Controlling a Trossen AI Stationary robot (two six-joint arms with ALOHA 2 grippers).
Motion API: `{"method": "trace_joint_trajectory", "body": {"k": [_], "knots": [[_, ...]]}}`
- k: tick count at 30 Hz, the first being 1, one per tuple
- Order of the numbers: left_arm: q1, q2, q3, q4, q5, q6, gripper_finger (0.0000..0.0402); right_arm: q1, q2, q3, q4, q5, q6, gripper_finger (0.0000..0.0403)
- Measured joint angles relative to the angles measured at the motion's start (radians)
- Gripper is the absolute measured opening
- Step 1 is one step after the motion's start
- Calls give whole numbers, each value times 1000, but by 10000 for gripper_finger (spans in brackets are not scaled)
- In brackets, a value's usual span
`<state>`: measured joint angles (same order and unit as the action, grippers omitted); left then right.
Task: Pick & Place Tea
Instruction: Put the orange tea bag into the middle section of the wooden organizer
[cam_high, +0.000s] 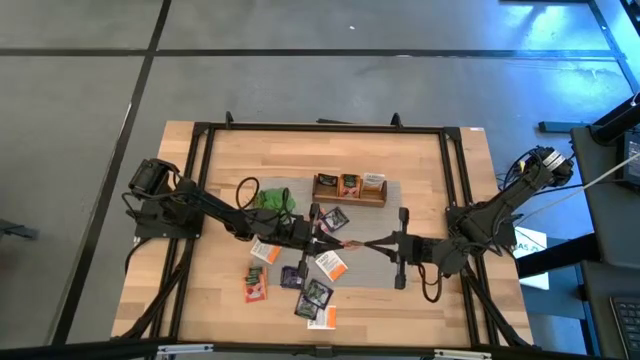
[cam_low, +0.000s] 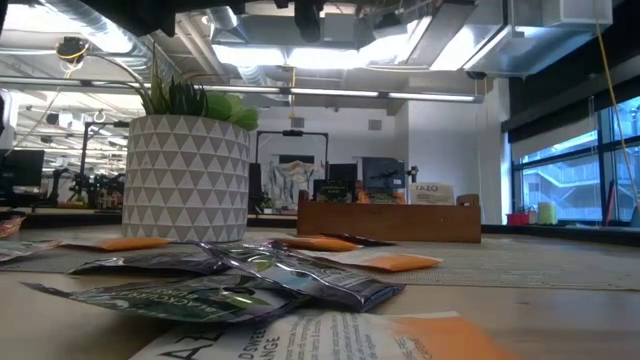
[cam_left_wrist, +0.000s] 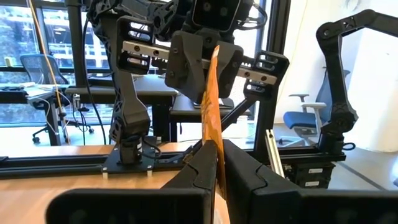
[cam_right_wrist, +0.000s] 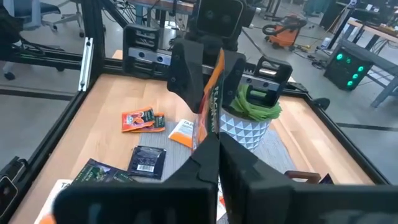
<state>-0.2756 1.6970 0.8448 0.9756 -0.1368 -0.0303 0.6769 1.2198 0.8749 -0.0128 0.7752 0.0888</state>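
An orange tea sachet (cam_high: 350, 244) hangs over the middle of the table between my two grippers. My left gripper (cam_high: 338, 244) reaches in from the table's left and my right gripper (cam_high: 363, 245) from the right. Each is shut on one end of it. In the left wrist view the sachet (cam_left_wrist: 211, 106) shows edge-on, and so does the sachet (cam_right_wrist: 215, 102) in the right wrist view. Several more tea sachets (cam_high: 300, 278) lie flat on the grey mat (cam_high: 375, 270) below and toward the near edge. My left gripper pinches the sachet's left end (cam_left_wrist: 216, 152) between its two fingers, coming level from the table's left. The sachet stands on edge, lifted clear of the table. My right gripper pinches the sachet's right end (cam_right_wrist: 213, 140) between its two fingers, coming from the table's right and slanting slightly down. The sachet spans the short gap between the two grippers.
A brown wooden box (cam_high: 349, 188) holding sachets stands on the mat toward the far edge. A green plant in a white patterned pot (cam_high: 272, 198) stands to its left. A black frame (cam_high: 320, 128) rings the table.
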Motion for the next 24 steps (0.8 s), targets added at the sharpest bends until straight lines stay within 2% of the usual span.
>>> {"method": "trace_joint_trajectory", "body": {"k": [7, 9, 14, 18, 24], "knots": [[3, 0, 0, -16, 0, 9, 25, 0, 0, 0, -2, 1, 11, 6], [3, 0, 0, -34, -2, 12, 41, 0, 0, 0, -2, 17, 7, 6], [3, 1, 0, -119, -71, 18, 89, 0, 0, 1, -47, 163, 9, 5], [3, 1, 0, -166, -134, 18, 124, -26, 0, 1, -77, 180, 12, 4], [8, -28, 0, -311, -71, -46, 146, -139, 0, 1, -164, 171, 4, 3]]}}
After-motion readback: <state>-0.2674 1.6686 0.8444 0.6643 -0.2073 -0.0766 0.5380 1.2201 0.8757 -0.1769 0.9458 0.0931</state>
